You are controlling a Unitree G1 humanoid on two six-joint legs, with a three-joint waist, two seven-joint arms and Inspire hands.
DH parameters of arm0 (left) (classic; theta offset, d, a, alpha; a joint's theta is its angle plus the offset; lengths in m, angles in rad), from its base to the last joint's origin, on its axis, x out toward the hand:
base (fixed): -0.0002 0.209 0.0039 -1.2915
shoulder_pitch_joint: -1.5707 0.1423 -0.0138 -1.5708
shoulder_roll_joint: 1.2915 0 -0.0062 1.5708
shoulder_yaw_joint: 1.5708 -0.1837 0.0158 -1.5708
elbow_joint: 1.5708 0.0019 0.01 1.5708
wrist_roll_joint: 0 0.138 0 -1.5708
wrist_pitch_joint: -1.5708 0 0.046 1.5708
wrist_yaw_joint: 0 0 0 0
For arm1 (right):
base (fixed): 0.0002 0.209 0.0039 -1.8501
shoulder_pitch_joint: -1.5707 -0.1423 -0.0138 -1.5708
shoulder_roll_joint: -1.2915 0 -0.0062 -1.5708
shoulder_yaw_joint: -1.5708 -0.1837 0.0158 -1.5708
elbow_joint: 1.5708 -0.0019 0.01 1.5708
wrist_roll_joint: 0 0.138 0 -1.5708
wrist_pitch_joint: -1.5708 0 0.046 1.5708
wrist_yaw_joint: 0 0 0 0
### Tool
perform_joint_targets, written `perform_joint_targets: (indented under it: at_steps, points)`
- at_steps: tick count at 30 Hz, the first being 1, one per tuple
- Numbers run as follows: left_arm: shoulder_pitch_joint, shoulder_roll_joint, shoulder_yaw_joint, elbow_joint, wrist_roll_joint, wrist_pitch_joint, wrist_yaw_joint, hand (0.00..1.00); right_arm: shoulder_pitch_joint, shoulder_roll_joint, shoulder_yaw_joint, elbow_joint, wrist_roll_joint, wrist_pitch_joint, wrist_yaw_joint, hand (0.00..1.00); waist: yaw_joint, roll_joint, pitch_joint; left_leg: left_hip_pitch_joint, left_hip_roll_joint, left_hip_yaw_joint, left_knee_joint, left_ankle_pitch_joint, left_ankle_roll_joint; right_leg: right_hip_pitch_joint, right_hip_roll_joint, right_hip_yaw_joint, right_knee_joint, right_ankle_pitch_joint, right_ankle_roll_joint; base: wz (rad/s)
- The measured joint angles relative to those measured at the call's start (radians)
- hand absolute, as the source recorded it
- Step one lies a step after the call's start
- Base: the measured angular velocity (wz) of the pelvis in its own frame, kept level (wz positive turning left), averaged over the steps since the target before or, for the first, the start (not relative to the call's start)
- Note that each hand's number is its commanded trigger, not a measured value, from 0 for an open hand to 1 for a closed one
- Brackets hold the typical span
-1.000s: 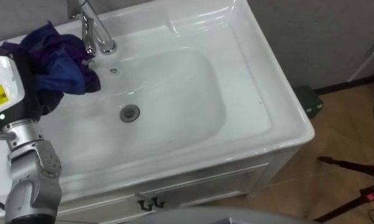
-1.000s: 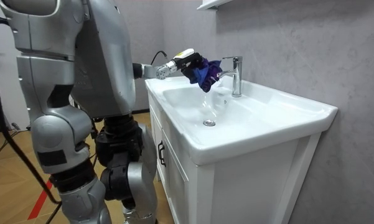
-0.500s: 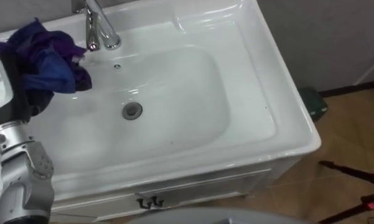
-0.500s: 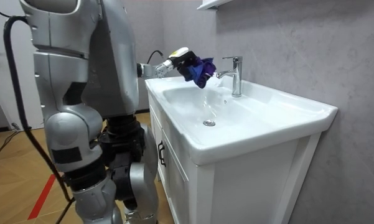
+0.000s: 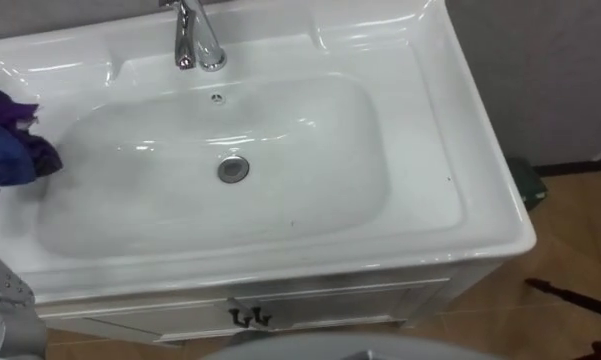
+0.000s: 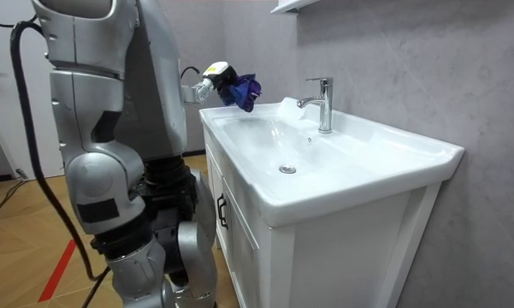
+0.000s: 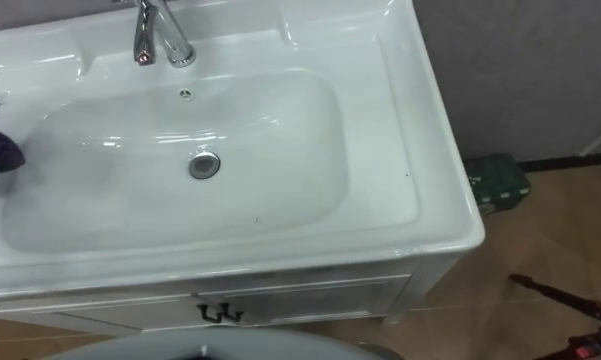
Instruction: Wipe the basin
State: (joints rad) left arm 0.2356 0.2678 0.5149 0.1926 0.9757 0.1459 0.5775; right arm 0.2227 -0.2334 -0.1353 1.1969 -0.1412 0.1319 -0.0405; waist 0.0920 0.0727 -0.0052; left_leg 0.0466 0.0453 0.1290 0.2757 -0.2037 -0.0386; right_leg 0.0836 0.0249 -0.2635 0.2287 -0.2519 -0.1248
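One white basin (image 5: 310,200) is set in the worktop (image 5: 470,200), with one tap (image 5: 195,45) at its 12 o'clock. One drain (image 5: 233,169) lies near the middle, and one small overflow hole (image 5: 217,98) sits between drain and tap. One cloth (image 5: 5,150) (purple and blue, bunched) hangs at the basin's 9 o'clock, raised above the rim. In the room view the left hand (image 6: 222,79) grips it, fingers curled round the fabric. Two dark handles mark the cabinet front at 6 o'clock.
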Motion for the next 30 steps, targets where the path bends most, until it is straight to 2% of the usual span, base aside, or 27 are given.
perform_joint_targets:
  at_steps: [6, 18, 30]
  points:
    - [0.002, 0.0, 0.005, 0.0, -0.001, 0.001, 0.001, 1.0, 0.001, 0.0, -0.007, -0.001, 0.012, 0.0, 0.0, 0.0, 0.001, 0.007, -0.0002, -0.001, -0.004, 0.0, 0.001, 0.0, 0.001, -0.003, -0.006, -0.001, 0.013, -0.006, 0.004, 0.0]
    - [0.023, 0.0, 0.005, 0.0, -0.002, 0.003, 0.003, 1.0, 0.011, -0.001, -0.012, -0.02, 0.011, 0.002, 0.0, 0.0, 0.003, -0.004, -0.0058, 0.0, -0.004, 0.0, 0.001, -0.001, 0.001, -0.002, -0.006, 0.0, 0.014, -0.006, 0.004, 0.0]
    - [0.042, 0.0, 0.005, 0.083, -0.002, 0.053, 0.003, 1.0, 0.032, -0.007, -0.012, -0.075, 0.009, 0.035, 0.037, 0.0, 0.012, -0.011, -0.0046, 0.002, -0.004, -0.001, 0.001, -0.002, 0.002, -0.001, -0.006, 0.001, 0.015, -0.006, 0.004, 0.0]
